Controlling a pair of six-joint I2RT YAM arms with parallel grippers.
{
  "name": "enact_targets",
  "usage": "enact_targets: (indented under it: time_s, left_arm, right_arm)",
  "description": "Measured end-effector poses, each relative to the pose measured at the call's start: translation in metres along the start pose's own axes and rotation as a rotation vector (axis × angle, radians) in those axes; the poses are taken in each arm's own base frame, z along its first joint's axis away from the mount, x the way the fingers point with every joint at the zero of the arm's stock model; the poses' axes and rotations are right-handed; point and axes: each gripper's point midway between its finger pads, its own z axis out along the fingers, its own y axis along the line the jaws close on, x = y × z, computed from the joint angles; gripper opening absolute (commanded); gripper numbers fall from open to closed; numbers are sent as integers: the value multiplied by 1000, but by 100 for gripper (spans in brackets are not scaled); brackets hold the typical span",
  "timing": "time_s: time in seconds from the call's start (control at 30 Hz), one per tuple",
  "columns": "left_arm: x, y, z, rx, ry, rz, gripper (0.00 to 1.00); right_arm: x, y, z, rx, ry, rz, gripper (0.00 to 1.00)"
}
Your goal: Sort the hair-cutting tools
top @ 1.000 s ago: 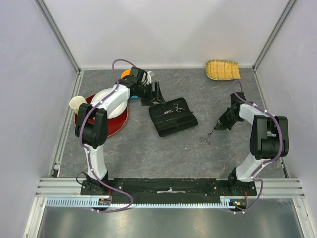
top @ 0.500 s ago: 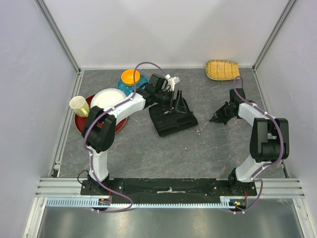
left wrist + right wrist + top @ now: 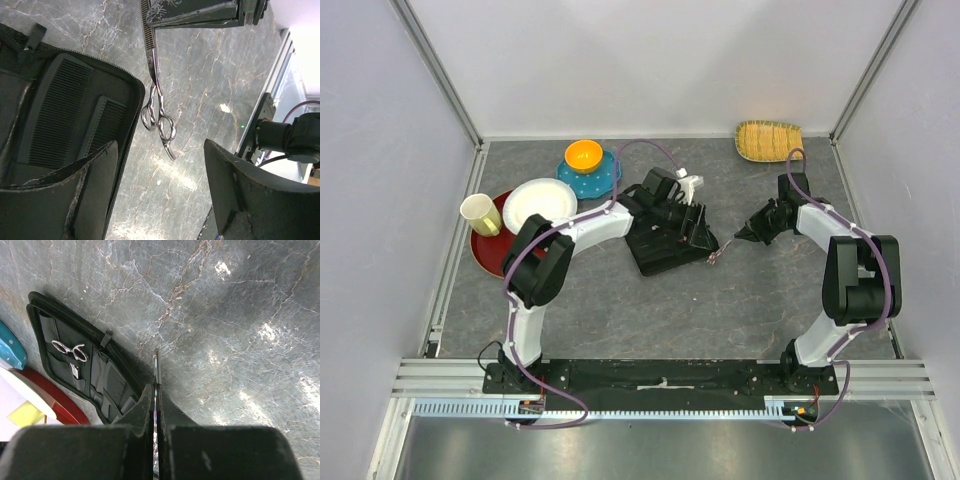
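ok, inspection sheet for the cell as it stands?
Surface: grey marbled table.
Job's things: wide comb, narrow comb and pocketed scissors in open black case; second scissors just outside its edge.
Clutter: orange bowl on teal plate, white plate on red plate, yellow cup, woven basket.
Claws: left claw open over the case; right claw shut on second scissors' blades.
Cables: purple cables along both arms.
Surroundings: white walls, aluminium rails.
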Motion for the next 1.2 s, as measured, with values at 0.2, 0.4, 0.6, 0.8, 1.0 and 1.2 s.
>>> enact_targets:
  time_s: [0.2, 0.4, 0.6, 0.8, 1.0, 1.2]
  left_arm:
    - [14, -3, 14, -10, 32, 68, 72]
    - [19, -10, 22, -25, 39, 140, 59]
    - [11, -7, 32, -72, 27, 192, 35]
    - [7, 7, 32, -160, 32, 211, 2]
    - [-5, 9, 27, -184, 28, 219, 2]
    - [-8, 28, 8, -173, 54, 151, 2]
  right_arm:
    - [3, 2, 1, -7, 18, 18, 0]
    - [7, 10, -2, -37, 48, 42, 0]
    - [8, 20, -5, -66, 68, 66, 0]
    - [8, 29, -10, -90, 80, 75, 0]
    - [1, 44, -18, -123, 64, 44, 63]
    - [-15, 81, -37, -213, 3, -121, 79]
